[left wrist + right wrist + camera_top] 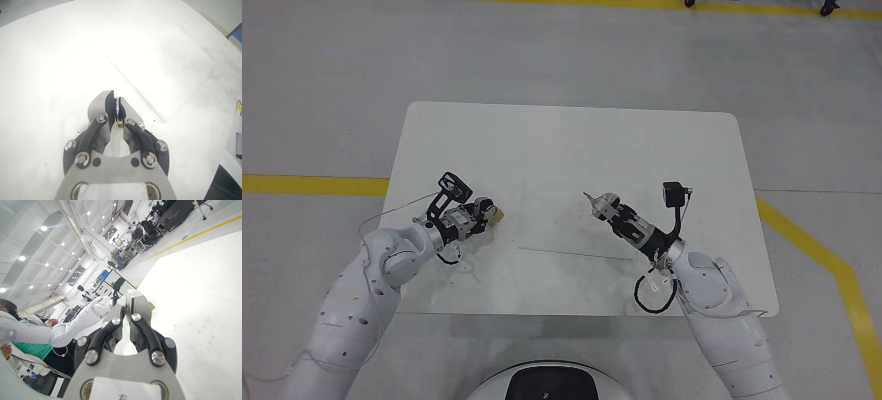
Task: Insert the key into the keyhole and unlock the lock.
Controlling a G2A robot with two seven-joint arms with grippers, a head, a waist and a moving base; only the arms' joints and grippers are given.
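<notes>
Here, the small brass padlock (498, 213) with its silvery metal loop is held over the flat white table (572, 150). It is pinched between the black rubber pads of the left gripper (117, 99), whose jaws are closed narrow on the silvery part, with a brass bit showing just beneath. Well apart from the padlock, toward the robot's right, the right gripper (602, 207) is squeezed nearly together on a thin silver key (589, 197), whose tip points roughly toward the padlock. Both pieces look like rigid, smooth metal. The padlock is probably dense and liable to twist in the pads. The key is light and slippery, best gripped flat across its head so the blade cannot pivot.
</notes>
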